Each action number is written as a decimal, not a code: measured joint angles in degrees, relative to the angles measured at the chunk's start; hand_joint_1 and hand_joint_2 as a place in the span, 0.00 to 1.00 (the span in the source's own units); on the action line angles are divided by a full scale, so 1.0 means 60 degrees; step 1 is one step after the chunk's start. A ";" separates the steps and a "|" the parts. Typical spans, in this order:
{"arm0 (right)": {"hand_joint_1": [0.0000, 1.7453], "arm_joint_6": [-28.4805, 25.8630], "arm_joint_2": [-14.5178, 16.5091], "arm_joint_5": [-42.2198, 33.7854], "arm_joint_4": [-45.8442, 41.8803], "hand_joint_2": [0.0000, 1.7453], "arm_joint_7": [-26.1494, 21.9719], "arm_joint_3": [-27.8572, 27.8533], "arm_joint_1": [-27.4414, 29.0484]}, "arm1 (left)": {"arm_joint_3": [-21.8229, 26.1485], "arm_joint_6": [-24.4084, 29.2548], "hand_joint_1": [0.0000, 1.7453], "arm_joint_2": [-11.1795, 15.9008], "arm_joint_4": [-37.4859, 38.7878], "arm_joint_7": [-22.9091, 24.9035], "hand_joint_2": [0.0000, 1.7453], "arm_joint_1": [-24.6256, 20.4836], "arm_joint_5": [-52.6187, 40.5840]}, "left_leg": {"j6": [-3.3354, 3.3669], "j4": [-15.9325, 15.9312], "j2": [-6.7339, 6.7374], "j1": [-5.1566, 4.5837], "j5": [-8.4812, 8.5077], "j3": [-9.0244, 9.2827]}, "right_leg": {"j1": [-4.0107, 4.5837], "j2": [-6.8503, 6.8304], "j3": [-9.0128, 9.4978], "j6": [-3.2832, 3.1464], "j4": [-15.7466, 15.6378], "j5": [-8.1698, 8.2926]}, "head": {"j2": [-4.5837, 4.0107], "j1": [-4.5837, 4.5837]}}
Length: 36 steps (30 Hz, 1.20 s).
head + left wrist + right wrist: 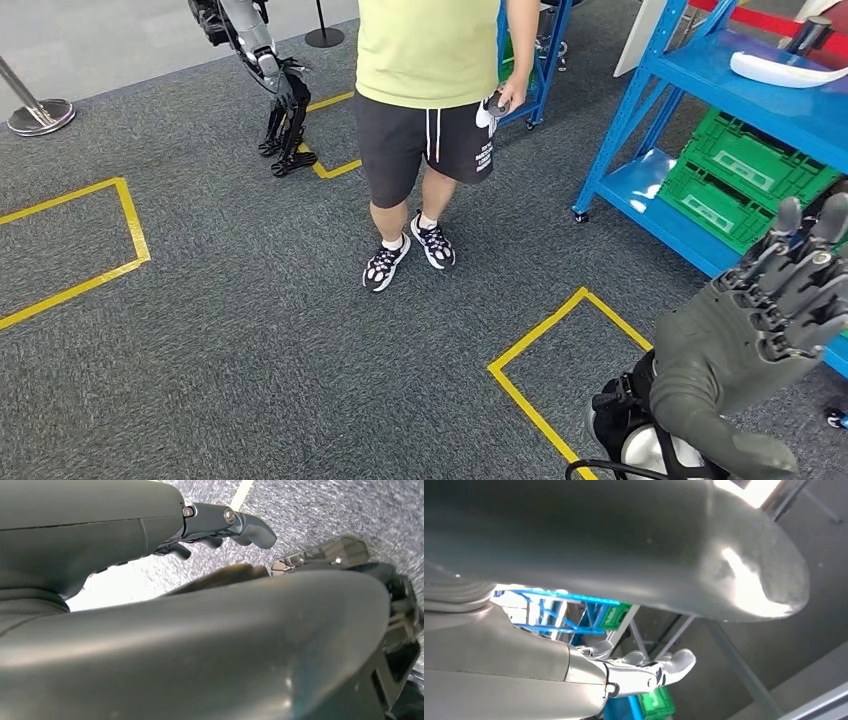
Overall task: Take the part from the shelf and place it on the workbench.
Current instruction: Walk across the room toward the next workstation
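Note:
A white curved part [788, 70] lies on the upper board of the blue shelf [640, 110] at the far right of the head view. My right hand [775, 305] is raised in front of the shelf's lower right, below the part and apart from it. Its fingers [649, 672] are stretched out and hold nothing. My left hand [220, 527] hangs over the grey carpet with its fingers slightly bent and apart, and nothing lies in it.
A person [425, 90] in a yellow shirt and black shorts stands ahead, close to the shelf's left post, holding a small dark object. Green crates [745, 175] fill the lower shelf. Another robot [265, 75] and a stanchion base [40, 115] stand at the back left. Yellow tape [545, 335] marks the carpet.

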 joint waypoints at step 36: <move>0.00 0.1240 0.0013 -0.0513 0.0096 0.00 0.0002 -0.0364 -0.0125 | -0.0001 0.0059 0.00 -0.0069 0.0001 -0.0118 0.00 -0.0042 -0.0024 | 0.0043 0.0069 0.0752 -0.0044 -0.0063 -0.0040 | 0.0006 -0.0624 -0.0468 0.0098 0.1140 -0.0308 | 0.0000 0.0043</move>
